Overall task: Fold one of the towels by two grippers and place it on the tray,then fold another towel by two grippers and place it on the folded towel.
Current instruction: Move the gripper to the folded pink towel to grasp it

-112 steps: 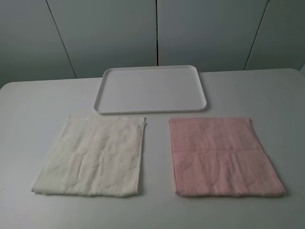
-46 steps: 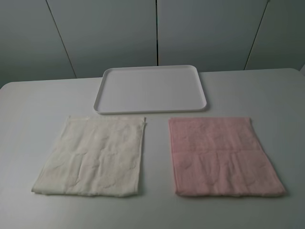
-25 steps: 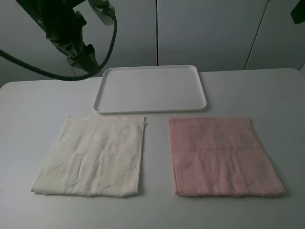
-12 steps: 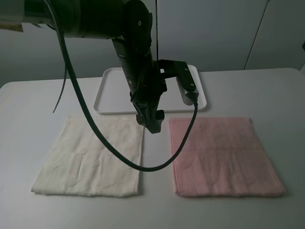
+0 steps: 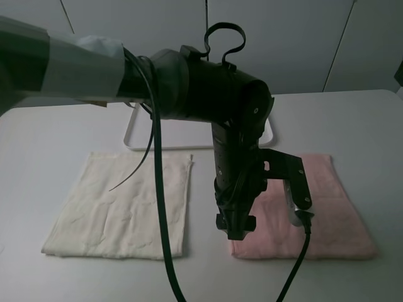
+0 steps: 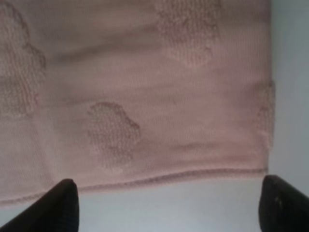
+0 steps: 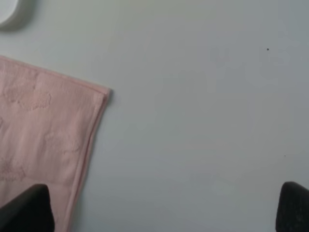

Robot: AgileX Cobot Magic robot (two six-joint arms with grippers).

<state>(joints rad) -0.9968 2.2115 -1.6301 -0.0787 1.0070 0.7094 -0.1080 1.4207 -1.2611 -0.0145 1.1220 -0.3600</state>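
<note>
Left gripper, jaws apart, above the pink terry towel's hem, lower centre. Advisable: descend squarely, pinching the corner.

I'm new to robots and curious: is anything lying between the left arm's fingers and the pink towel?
Nothing visible. The left fingers are spread wide, and only bare table lies between them and the near edge of the pink towel.
</note>
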